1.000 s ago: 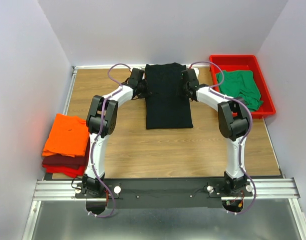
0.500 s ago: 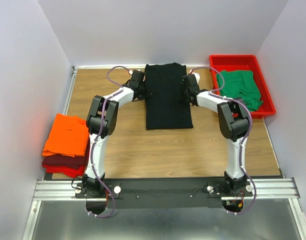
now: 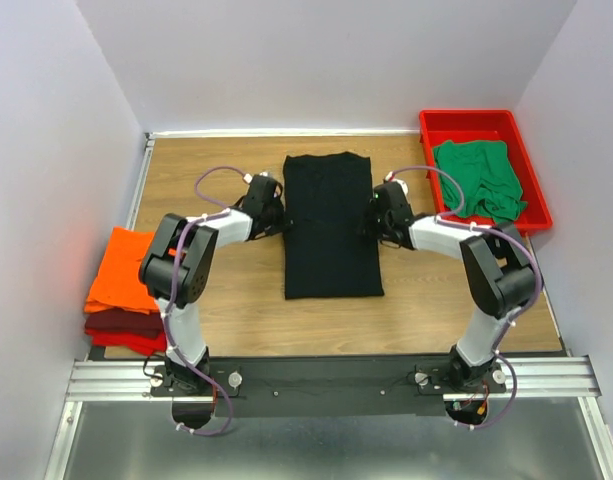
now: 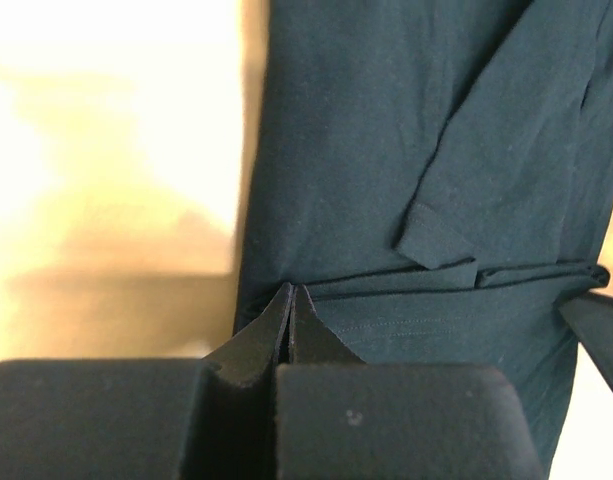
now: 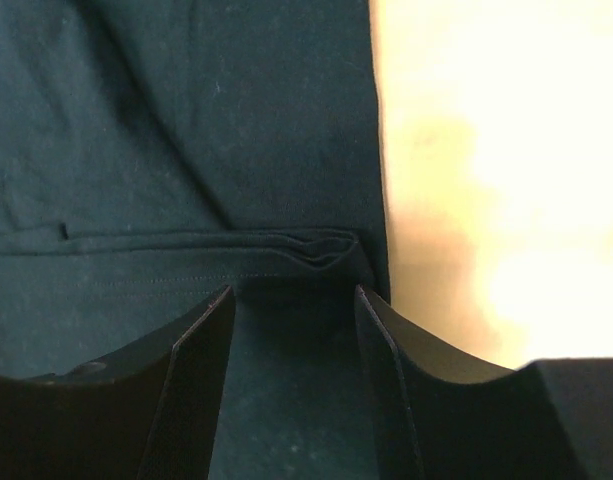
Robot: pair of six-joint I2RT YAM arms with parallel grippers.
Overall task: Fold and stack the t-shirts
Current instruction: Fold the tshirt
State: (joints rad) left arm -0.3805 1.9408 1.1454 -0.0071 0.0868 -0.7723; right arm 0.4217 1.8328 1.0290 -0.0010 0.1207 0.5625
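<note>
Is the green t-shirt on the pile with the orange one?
No, the green t-shirt lies in the red tray at the far right, away from the orange t-shirt on the left pile.

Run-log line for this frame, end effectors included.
black t-shirt: folded lengthwise | left end effector: shut at its left edge | right end effector: open over its right edge | green t-shirt: in red tray

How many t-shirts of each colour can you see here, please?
Black t-shirt: 1
Orange t-shirt: 1
Dark red t-shirt: 1
Bright red t-shirt: 1
Green t-shirt: 1
Total: 5
</note>
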